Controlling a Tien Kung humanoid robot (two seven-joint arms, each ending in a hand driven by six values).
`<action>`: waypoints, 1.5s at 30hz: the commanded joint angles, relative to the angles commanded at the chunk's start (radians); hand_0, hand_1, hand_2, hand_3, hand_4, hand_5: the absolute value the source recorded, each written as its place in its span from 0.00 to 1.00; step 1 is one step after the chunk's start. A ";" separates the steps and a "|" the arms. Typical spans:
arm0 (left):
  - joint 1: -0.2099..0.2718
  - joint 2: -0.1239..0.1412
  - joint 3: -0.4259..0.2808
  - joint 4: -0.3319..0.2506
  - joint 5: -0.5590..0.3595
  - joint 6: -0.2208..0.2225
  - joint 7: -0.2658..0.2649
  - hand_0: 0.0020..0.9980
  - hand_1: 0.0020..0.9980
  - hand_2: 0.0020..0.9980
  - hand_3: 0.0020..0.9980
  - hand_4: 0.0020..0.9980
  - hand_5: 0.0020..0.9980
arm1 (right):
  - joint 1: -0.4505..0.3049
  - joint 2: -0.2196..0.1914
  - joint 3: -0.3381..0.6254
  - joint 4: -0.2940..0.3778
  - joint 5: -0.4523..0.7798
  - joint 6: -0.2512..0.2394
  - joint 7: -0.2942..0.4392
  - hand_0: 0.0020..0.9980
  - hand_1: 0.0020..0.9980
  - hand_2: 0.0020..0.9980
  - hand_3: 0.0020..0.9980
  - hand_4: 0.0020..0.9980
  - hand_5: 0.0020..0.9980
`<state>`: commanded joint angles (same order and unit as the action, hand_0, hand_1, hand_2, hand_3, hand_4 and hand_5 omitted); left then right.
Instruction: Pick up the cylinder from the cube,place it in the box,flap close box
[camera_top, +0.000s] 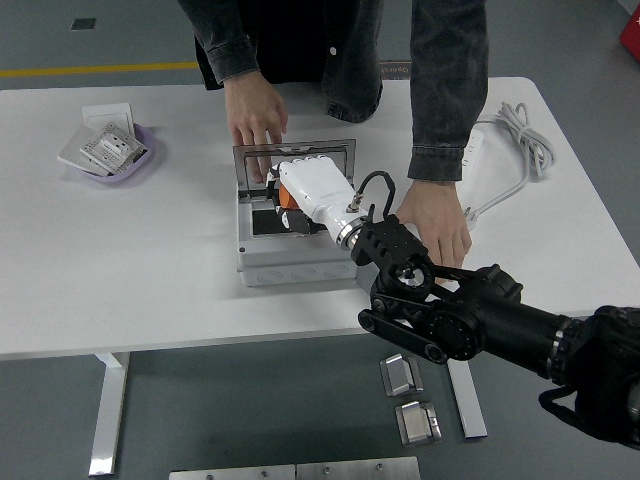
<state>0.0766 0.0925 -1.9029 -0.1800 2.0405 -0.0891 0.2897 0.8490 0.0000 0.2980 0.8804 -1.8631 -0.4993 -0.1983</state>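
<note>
A white table (150, 260) seen from above, with a grey box (290, 262) near its middle as the landmark. The box's clear lid (296, 156) stands upright along its far edge. The robot's right hand (312, 190), white with a black arm behind it, reaches from the lower right into the open box; its fingers are curled. Just under the hand, inside the box, a small orange piece (284, 199) shows, possibly the cylinder; it is too hidden to be sure. A person in a dark denim jacket stands at the far side of the box. One of the person's hands (256, 122) is behind the lid, its fingers seen through it. The other hand (436, 222) reaches down to a grey block just right of the box, beside the robot's wrist. Further right of the box lies a white power strip (473, 150) with its coiled cord. Far left of the box sits a purple dish (138, 160) holding white switch plates.
</note>
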 joint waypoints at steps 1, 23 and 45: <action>0.000 0.000 -0.001 0.000 0.002 0.000 0.000 0.69 0.69 0.62 0.72 0.72 0.45 | 0.000 0.000 0.001 0.000 0.000 -0.001 0.000 0.00 0.09 0.39 0.33 0.04 0.00; -0.019 -0.008 0.000 0.000 0.009 -0.004 0.000 0.69 0.69 0.62 0.72 0.72 0.45 | -0.008 0.000 0.009 -0.014 0.119 -0.005 0.070 0.00 0.11 0.43 0.46 0.30 0.00; -0.034 -0.011 0.025 0.000 -0.006 -0.008 -0.003 0.69 0.69 0.62 0.72 0.72 0.45 | -0.029 0.000 0.041 -0.037 0.149 0.020 0.122 0.22 0.39 0.62 0.80 0.74 0.38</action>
<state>0.0425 0.0812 -1.8780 -0.1800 2.0344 -0.0972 0.2870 0.8204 0.0000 0.3394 0.8433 -1.7141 -0.4791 -0.0766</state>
